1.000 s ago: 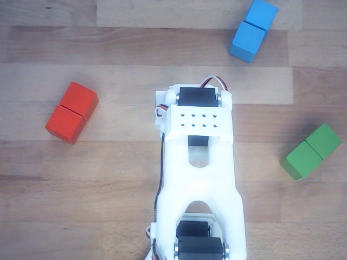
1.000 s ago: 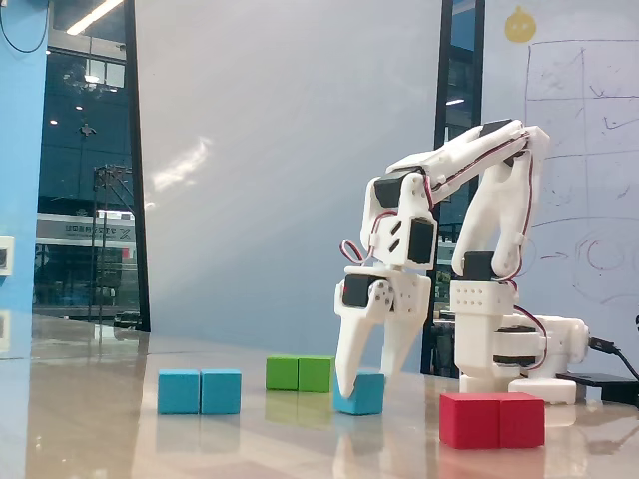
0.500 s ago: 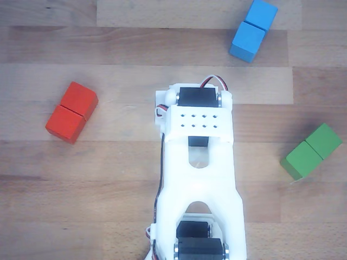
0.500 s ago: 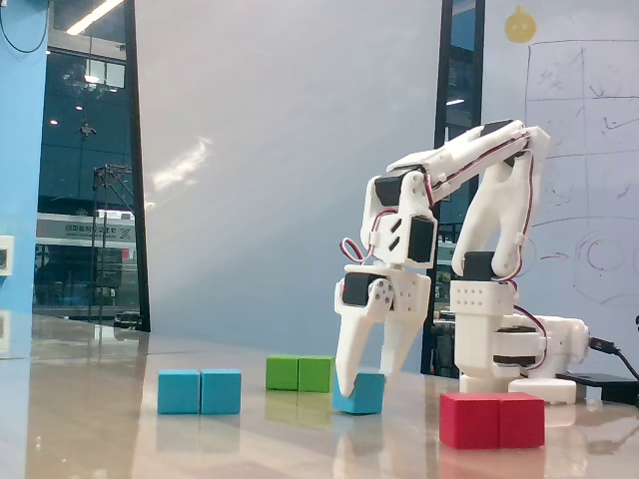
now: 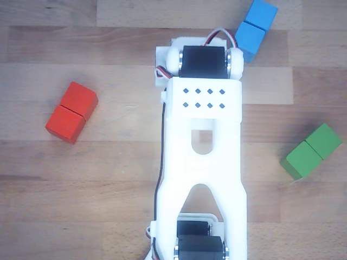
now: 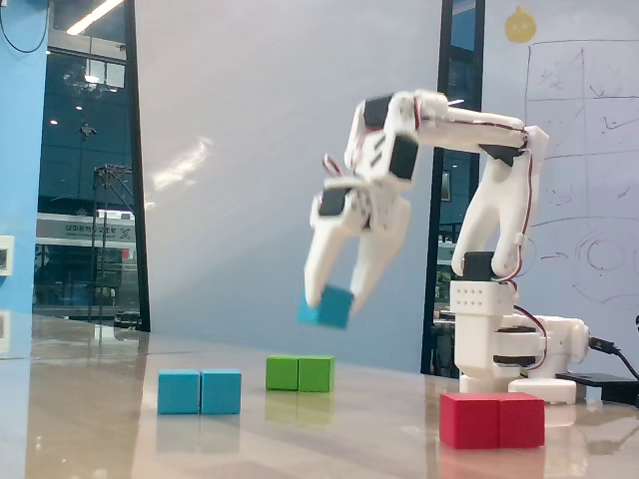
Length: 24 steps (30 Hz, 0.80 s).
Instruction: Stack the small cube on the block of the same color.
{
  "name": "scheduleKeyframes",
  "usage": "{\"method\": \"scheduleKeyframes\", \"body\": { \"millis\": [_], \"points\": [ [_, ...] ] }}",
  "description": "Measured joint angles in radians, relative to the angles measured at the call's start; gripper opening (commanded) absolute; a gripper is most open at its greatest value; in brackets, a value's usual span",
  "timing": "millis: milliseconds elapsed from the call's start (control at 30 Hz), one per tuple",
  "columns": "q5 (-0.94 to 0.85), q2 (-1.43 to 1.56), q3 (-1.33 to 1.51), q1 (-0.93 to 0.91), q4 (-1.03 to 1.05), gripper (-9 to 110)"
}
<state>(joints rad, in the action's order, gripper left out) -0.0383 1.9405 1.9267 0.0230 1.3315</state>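
Observation:
In the fixed view my gripper is shut on the small cube, a light-blue cube held tilted well above the table. The block, light blue with a seam across its middle, lies on the table down and to the left of the cube. In the other view the block sits at the top right, its near end partly covered by my white arm. That arm hides the gripper and the small cube there.
A green two-segment block lies behind and between the cube and the blue block; it sits at the right in the other view. A red two-segment block rests front right, left in the other view. The arm's base stands at the right.
The gripper has lifted the small cube off the table and carried it up and to the left in the fixed view. In the other view the arm has stretched toward the blue block.

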Motion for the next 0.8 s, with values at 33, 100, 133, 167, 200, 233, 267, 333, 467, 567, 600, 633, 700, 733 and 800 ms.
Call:
{"method": "scheduleKeyframes", "body": {
  "millis": [33, 100, 133, 167, 200, 233, 267, 333, 467, 567, 600, 633, 700, 733, 800],
  "points": [
    [0.0, -0.017, -0.037, 0.0, 0.012, 10],
    [0.0, -0.063, -0.098, 0.0, 0.026, 10],
    [0.0, -0.091, -0.126, 0.0, 0.034, 10],
    [0.0, -0.12, -0.149, 0.0, 0.038, 10],
    [0.0, -0.152, -0.176, 0.0, 0.04, 10],
    [0.0, -0.184, -0.204, -0.002, 0.04, 10],
    [0.0, -0.215, -0.23, -0.009, 0.04, 10],
    [0.0, -0.278, -0.284, -0.034, 0.04, 10],
    [0.0, -0.407, -0.405, -0.118, 0.04, 10],
    [0.0, -0.505, -0.492, -0.183, 0.04, 10],
    [0.0, -0.535, -0.518, -0.201, 0.04, 10],
    [0.0, -0.563, -0.543, -0.218, 0.04, 10],
    [0.0, -0.611, -0.583, -0.245, 0.04, 10],
    [0.0, -0.627, -0.601, -0.256, 0.04, 10],
    [0.0, -0.655, -0.632, -0.27, 0.04, 10]
  ]
}}
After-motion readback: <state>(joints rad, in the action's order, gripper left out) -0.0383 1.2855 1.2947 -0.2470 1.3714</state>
